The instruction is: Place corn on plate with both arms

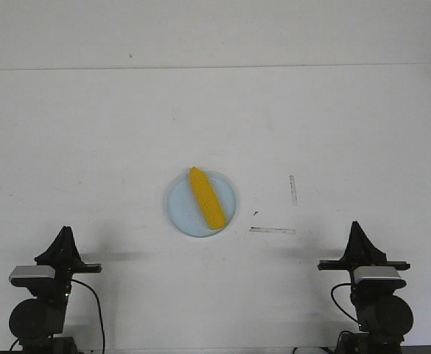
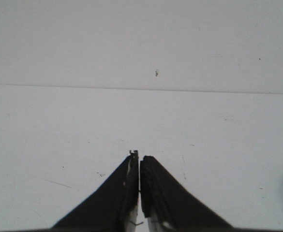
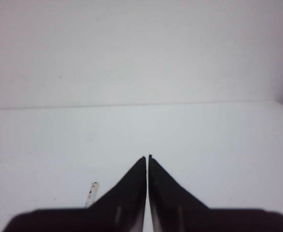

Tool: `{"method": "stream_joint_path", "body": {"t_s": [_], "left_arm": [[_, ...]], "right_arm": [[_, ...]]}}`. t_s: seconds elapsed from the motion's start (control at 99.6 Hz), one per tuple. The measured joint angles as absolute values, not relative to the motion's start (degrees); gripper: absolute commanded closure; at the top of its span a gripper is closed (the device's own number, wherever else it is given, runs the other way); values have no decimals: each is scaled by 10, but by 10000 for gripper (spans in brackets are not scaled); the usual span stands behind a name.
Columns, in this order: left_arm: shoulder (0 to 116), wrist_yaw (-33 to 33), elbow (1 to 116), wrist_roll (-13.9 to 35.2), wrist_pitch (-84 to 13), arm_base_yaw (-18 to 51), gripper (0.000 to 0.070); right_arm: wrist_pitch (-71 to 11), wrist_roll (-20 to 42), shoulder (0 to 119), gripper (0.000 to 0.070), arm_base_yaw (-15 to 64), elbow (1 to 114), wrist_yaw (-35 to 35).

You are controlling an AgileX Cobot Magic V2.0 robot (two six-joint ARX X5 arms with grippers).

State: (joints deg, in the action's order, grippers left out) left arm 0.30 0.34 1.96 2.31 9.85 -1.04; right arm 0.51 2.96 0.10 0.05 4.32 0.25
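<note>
Already the corn lies diagonally inside the plate, so I judge the placing done. My left gripper and right gripper sit pinched closed and empty, well apart from the plate on either side.

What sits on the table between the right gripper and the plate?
In the front view, two thin tape strips lie between the right gripper and the plate, which holds the corn. Otherwise that stretch is bare table.
</note>
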Motion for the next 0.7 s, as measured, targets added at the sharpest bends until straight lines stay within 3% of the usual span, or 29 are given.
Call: {"method": "stream_joint_path", "body": {"t_s": [0.1, 0.703], "left_arm": [[3, 3, 20, 23, 98, -10, 698], [3, 3, 20, 23, 98, -10, 698]], "right_arm": [[76, 30, 1, 694, 1, 11, 2], [80, 30, 1, 694, 1, 8, 2]]}}
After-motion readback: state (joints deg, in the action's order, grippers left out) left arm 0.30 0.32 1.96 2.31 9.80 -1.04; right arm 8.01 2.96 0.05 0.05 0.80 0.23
